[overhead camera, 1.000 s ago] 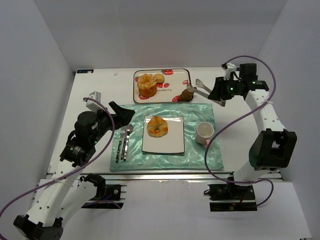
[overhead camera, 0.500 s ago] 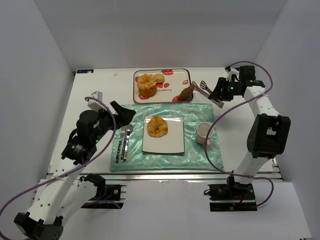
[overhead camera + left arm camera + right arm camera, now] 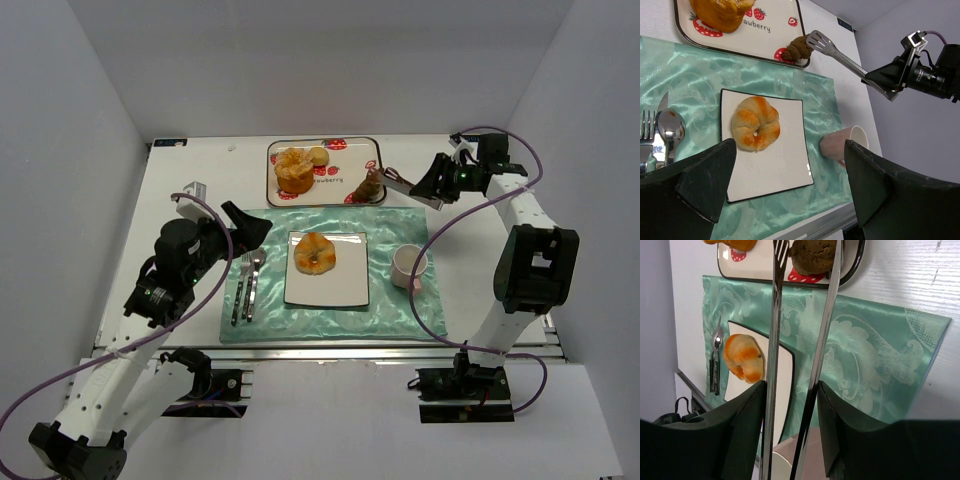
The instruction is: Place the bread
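The dark brown bread lump (image 3: pixel 370 188) is to be squeezed evenly and lifted straight up by the long metal tongs (image 3: pixel 402 180) clamped in the half-closed right gripper (image 3: pixel 434 186).

Brown bread (image 3: pixel 812 255) and tongs (image 3: pixel 774 340) cropped at top edge, fork (image 3: pixel 646 132) clear of left edge
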`<state>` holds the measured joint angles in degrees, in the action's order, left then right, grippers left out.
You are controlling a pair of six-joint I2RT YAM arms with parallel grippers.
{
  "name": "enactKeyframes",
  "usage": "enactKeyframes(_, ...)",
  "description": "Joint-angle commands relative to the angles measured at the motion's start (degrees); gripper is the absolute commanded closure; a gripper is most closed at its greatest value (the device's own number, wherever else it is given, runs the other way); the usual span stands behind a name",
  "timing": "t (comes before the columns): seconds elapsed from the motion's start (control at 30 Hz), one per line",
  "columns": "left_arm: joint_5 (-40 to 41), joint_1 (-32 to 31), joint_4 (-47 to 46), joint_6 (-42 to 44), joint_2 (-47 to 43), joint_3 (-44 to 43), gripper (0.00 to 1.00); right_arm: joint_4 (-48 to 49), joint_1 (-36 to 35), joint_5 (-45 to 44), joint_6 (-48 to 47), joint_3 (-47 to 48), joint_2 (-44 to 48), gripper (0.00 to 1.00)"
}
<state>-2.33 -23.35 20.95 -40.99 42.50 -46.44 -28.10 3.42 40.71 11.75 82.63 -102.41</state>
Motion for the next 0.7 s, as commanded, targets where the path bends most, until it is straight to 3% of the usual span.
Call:
enactKeyframes(0.0, -0.7, 0.2, -0.9, -0.1, 0.2, -1.0, 0.02, 1.6, 0.4, 1.2, 1.9, -1.4, 1.0, 0.51)
enactKeyframes(0.2, -0.8, 0.2, -0.3, 0.2, 0.6, -2.0, 0.02, 2.0, 0.3, -1.9, 3.5, -2.7, -0.2, 0.52)
enactKeyframes(0.67, -0.7, 0.2, 0.6, -0.7, 0.2, -2.3, 0.02, 5.0, -1.3, 3.1, 9.5, -3.0, -2.3, 0.54)
